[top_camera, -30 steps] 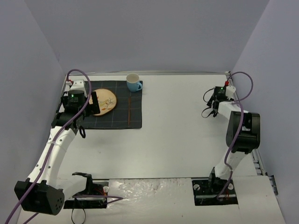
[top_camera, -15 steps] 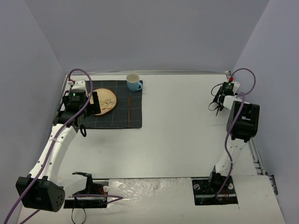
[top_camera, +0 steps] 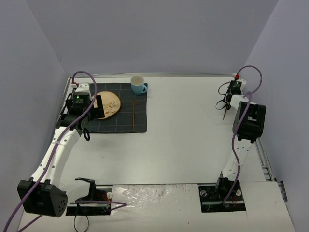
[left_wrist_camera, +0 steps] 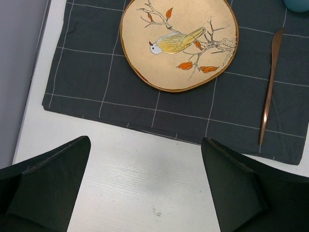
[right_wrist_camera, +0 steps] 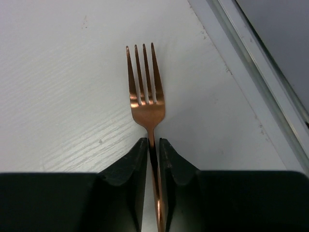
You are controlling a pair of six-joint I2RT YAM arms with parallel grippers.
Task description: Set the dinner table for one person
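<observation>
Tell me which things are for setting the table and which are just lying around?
For the job: dinner table, placemat, plate, knife, blue cup, and the fork held in the right gripper.
Not part of it: purple cables on the arms, grey walls.

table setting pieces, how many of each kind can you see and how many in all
plate: 1
mug: 1
knife: 1
fork: 1
placemat: 1
total: 5
</observation>
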